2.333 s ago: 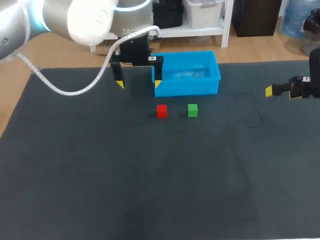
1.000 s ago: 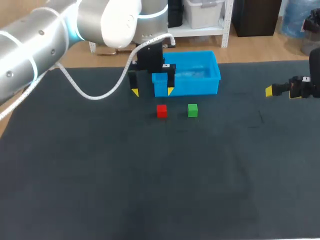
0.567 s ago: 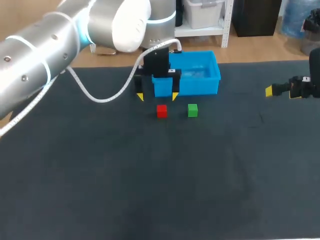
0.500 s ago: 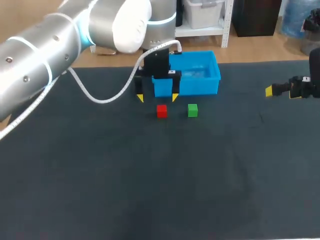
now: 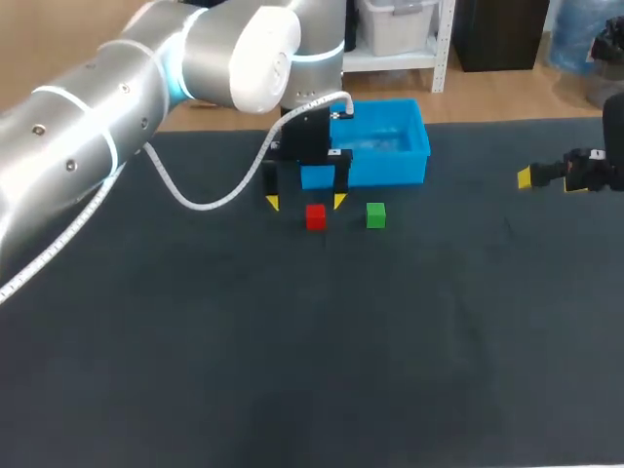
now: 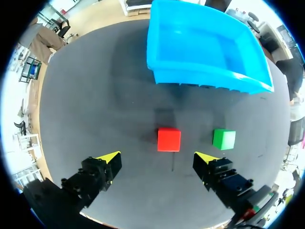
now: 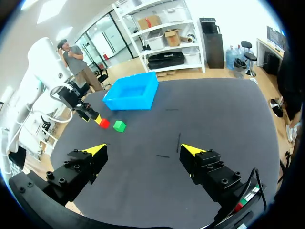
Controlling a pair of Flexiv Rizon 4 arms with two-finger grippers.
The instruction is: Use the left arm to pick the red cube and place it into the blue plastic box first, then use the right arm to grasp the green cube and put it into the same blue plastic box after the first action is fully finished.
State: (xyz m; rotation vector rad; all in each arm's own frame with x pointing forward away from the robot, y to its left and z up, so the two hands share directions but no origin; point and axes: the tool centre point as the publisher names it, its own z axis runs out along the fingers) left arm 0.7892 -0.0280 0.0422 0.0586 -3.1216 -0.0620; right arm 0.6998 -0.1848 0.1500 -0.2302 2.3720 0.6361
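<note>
Red cube (image 6: 169, 140) lies just ahead of left tool (image 6: 158, 158).

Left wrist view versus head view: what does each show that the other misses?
Left wrist only: the whole near wall of the blue box, unblocked. Head only: the left arm and the right gripper, far from the cubes. Both: red cube, green cube, and the left gripper, jaws open, red cube just ahead.

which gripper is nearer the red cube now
Left. The left gripper, open, has the red cube just ahead of its fingers; the right gripper is far off at the right side of the table.
</note>
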